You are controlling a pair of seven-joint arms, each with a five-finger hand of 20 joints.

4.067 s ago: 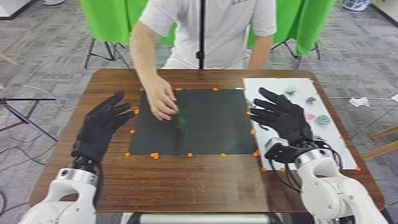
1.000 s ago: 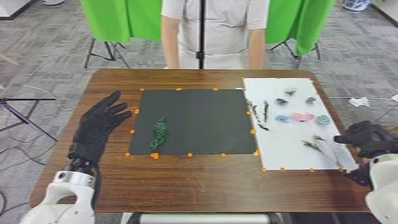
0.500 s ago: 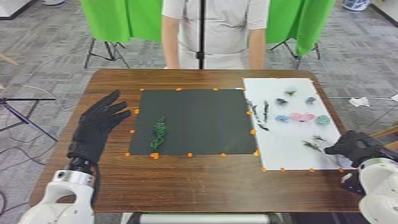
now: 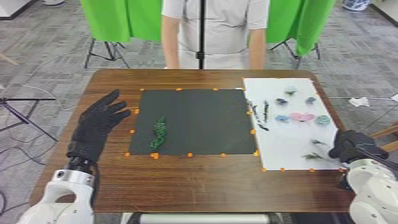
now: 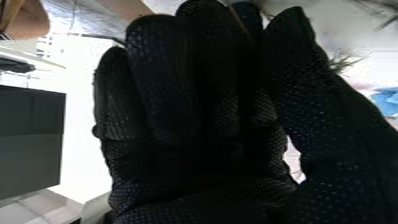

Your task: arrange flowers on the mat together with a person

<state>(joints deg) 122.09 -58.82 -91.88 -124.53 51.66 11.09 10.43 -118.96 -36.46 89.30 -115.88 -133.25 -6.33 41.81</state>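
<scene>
My right hand (image 4: 352, 145) is low over the right edge of the white sheet (image 4: 284, 135), beside two thin grey-green sprigs (image 4: 314, 156); it hides part of their stems. In the right wrist view that hand (image 5: 195, 120) has its fingers curled shut toward the thumb, and a sprig tip (image 5: 342, 62) shows behind the thumb. The black mat (image 4: 200, 122) bears one green leafy sprig (image 4: 160, 134) on its left part. Left of the mat, my left hand (image 4: 98, 122) is held open. Pink (image 4: 302, 117) and blue flowers (image 4: 282, 118) lie farther up the sheet.
Dark slender sprigs (image 4: 265, 111) lie along the sheet's left side, and small blooms (image 4: 290, 91) near its far end. Orange tabs (image 4: 155, 155) line the mat. A person stands behind the table's far edge (image 4: 191, 71), arms down.
The person's hand has withdrawn from the mat, where the green sprig now lies uncovered. My right hand went out right and down to the sheet's edge; the grey-green sprigs there have shifted.
</scene>
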